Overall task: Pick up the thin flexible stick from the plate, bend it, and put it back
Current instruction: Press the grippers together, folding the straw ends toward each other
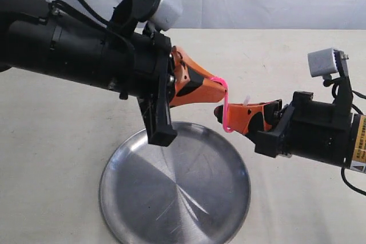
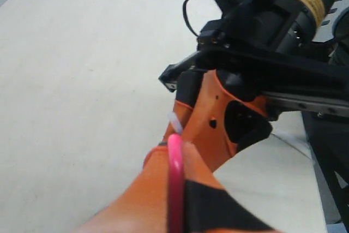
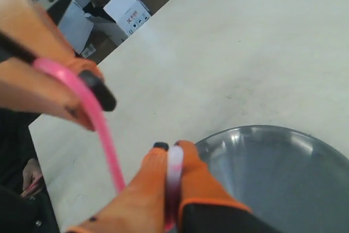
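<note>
Exterior view and 2 wrist views. The pale table (image 1: 51, 141) carries the round silver plate (image 1: 171, 198), which lies near the front edge of the exterior view, its brushed surface showing fine scratches. My 2 black arms reach in from opposite sides: my left arm (image 1: 74, 50) comes from the left of the exterior view and sits higher, and my right arm (image 1: 320, 135) comes from the right and sits lower, beside the plate's right rim. My left gripper (image 1: 222, 86) and my right gripper (image 1: 222, 114), both with orange fingers, meet almost tip to tip in the air over the plate's far rim, the left just above the right. Each is closed down narrow on the thin pink stick (image 1: 227, 107), 1 gripper at each end. The stick is therefore off the plate and held above it, clear of the metal. Between the 2 grips it is bent into a tight arc, running out from my left fingertips and curving down to my right ones. Its short whitish tip (image 1: 247, 100) lies at my right gripper's end, pinched between those fingers in the right wrist view and poking up past them in the exterior view.
</note>
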Action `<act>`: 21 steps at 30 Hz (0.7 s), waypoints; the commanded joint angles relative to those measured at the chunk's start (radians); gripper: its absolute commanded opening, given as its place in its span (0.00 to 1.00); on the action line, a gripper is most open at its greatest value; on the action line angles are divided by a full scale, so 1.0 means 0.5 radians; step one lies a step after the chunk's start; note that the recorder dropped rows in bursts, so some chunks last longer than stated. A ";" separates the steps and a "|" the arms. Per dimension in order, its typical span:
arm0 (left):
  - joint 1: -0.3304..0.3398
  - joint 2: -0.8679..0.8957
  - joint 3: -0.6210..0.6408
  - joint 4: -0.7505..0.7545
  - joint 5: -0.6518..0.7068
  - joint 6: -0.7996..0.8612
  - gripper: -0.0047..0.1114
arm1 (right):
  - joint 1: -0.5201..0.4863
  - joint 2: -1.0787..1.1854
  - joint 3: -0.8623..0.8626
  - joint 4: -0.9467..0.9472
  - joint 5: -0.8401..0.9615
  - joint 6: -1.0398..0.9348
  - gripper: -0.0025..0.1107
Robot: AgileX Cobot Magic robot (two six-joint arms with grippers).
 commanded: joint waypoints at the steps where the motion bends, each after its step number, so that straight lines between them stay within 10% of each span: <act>1: -0.005 -0.006 -0.006 0.093 -0.191 -0.211 0.04 | 0.021 -0.006 -0.002 -0.130 -0.261 -0.092 0.01; 21: -0.005 -0.006 -0.006 0.190 -0.182 -0.829 0.04 | 0.151 -0.006 -0.064 -0.335 -0.170 -0.316 0.01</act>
